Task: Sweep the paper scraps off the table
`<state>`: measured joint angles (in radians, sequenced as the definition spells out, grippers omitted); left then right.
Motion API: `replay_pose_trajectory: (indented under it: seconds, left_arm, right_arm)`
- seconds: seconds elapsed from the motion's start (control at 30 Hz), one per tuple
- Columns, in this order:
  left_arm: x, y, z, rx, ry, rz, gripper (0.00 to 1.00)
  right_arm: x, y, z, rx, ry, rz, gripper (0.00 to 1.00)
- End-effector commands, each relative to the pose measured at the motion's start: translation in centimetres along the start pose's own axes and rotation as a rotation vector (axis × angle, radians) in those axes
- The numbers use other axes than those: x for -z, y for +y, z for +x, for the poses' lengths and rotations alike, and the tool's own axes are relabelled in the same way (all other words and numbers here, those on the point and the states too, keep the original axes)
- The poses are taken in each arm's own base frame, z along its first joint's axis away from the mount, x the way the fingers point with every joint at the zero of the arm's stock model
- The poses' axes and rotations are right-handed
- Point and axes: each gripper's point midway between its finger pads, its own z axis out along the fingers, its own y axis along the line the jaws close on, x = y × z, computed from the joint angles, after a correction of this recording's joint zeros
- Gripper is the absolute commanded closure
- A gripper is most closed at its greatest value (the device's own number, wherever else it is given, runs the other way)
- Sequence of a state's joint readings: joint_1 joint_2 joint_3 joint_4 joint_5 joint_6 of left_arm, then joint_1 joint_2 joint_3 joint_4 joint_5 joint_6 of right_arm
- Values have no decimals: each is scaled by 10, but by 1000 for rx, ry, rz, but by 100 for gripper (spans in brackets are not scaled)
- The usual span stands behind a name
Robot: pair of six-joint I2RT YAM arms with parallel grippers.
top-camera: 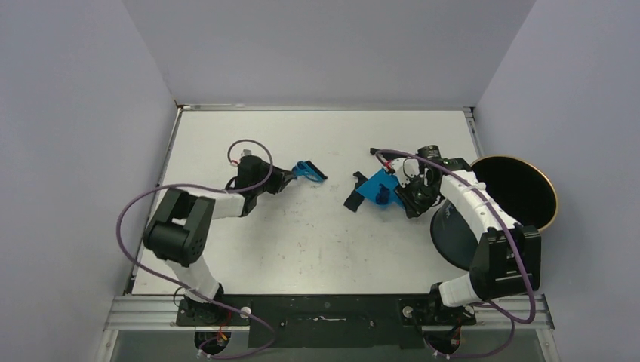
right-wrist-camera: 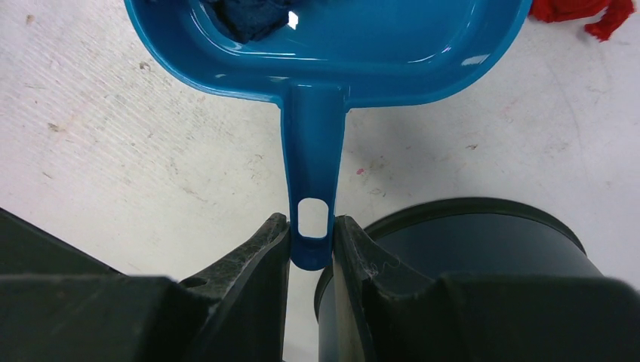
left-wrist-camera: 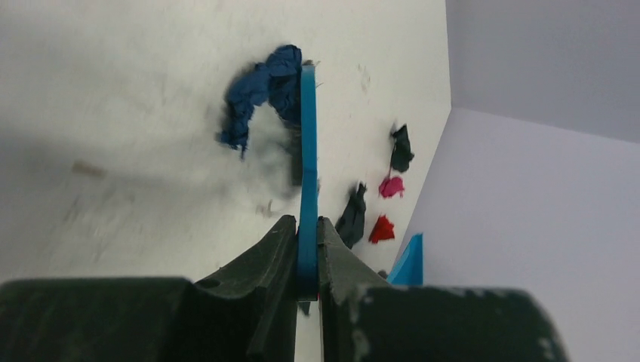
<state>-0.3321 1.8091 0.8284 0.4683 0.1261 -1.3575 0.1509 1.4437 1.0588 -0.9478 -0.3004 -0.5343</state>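
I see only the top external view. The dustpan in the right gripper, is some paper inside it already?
Observer: Yes. The right wrist view shows a dark blue scrap inside the dustpan.
Operator: Does the brush touch any scrap?
Observer: In the left wrist view a second dark blue scrap lies against the brush held by the left gripper.
Operator: Is any paper outside the dustpan?
Observer: A red scrap lies on the table just beside its rim.

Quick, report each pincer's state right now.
Left pincer: closed on the brush.
Right pincer: closed on the dustpan, by its handle.
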Motion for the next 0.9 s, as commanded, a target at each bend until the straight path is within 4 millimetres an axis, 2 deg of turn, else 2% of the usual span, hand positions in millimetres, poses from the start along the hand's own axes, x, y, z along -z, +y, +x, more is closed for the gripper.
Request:
replay_pose_trajectory:
  seconds: [0.0,0.1,0.2,0.3,0.33,0.43,0.5,0.53,0.57,0.63,0.77,0.87]
  left_arm:
    - [68,-20,7,-141,16,120,100]
    - [103,-44,6,-296,-15,164,100]
    - [128,-94,8,-445,-65,274,100]
    - [138,-136,18,-488,-69,383,100]
    - [137,-145,24,-491,-57,402,100]
    - [122,-161,51,-500,-6,432,100]
    - [99,-160,70,-490,38,418,100]
    - [95,-166,79,-480,55,440,100]
    - [81,-163,89,-463,82,435,100]
    - [66,-170,114,-440,133,466,100]
    - [34,-184,163,-432,221,502,100]
    - [14,-204,201,-420,276,557,100]
  right_arm:
    - [35,-9,-24,16,-112,76,95]
    - [50,-16,-30,-18,-155,136,95]
    - [61,-22,-40,-70,-216,189,95]
    - [68,-31,-50,-133,-261,227,95]
    - [71,-35,-52,-152,-271,238,95]
    - [82,-50,-63,-207,-313,278,95]
    - [94,-63,-72,-248,-360,326,95]
    - [100,-68,-77,-262,-385,345,95]
    - [106,-73,-82,-279,-410,363,95]
    - [115,-80,-90,-299,-441,384,95]
    - [120,-84,-97,-322,-467,392,95]
    - [119,-85,-98,-336,-469,390,95]
